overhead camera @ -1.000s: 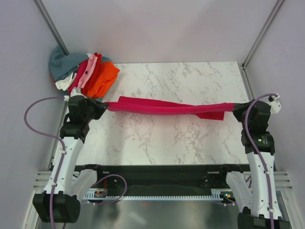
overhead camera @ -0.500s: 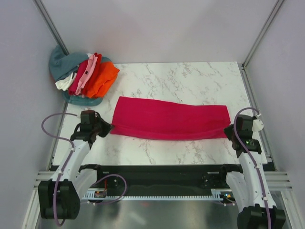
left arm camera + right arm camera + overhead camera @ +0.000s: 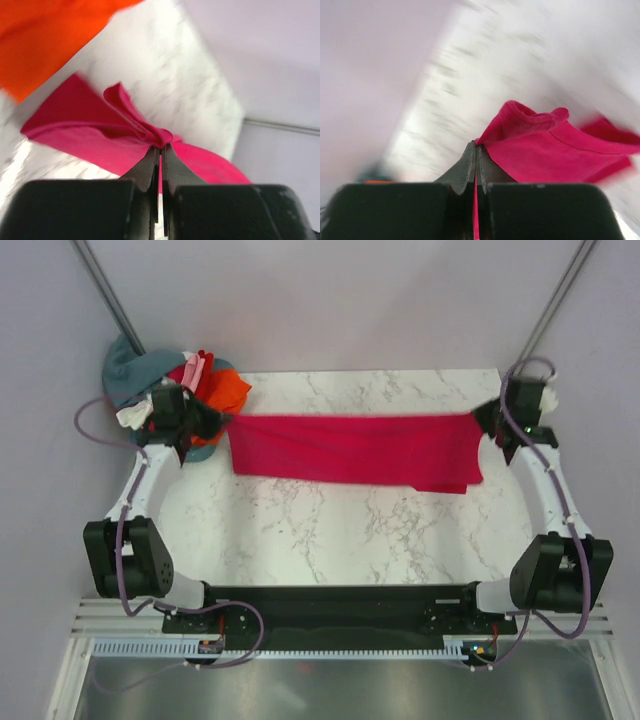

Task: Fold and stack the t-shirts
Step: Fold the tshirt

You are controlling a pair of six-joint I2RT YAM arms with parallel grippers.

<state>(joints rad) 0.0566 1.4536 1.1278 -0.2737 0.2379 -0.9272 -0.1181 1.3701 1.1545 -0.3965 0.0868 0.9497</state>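
A crimson-magenta t-shirt [image 3: 350,448] hangs stretched between both grippers across the far half of the marble table [image 3: 340,540]. My left gripper [image 3: 222,426] is shut on its left end, where the cloth [image 3: 100,130] bunches at the fingertips [image 3: 150,160]. At the far right, my right gripper [image 3: 482,422] is shut on the other end, with the cloth [image 3: 560,150] pinched between its jaws. A corner of the shirt droops at the lower right [image 3: 455,480]. A pile of other t-shirts [image 3: 190,385], orange, red, pink, white and teal-grey, lies at the far left corner.
The orange shirt of the pile [image 3: 45,35] lies close beside my left gripper. Grey walls with metal corner posts [image 3: 108,295] enclose the table on three sides. The arm bases stand on a black rail [image 3: 340,605] at the near edge.
Both arms have swung from the near part of the table to the far part, carrying the crimson shirt with them. It stays stretched between the two grippers.
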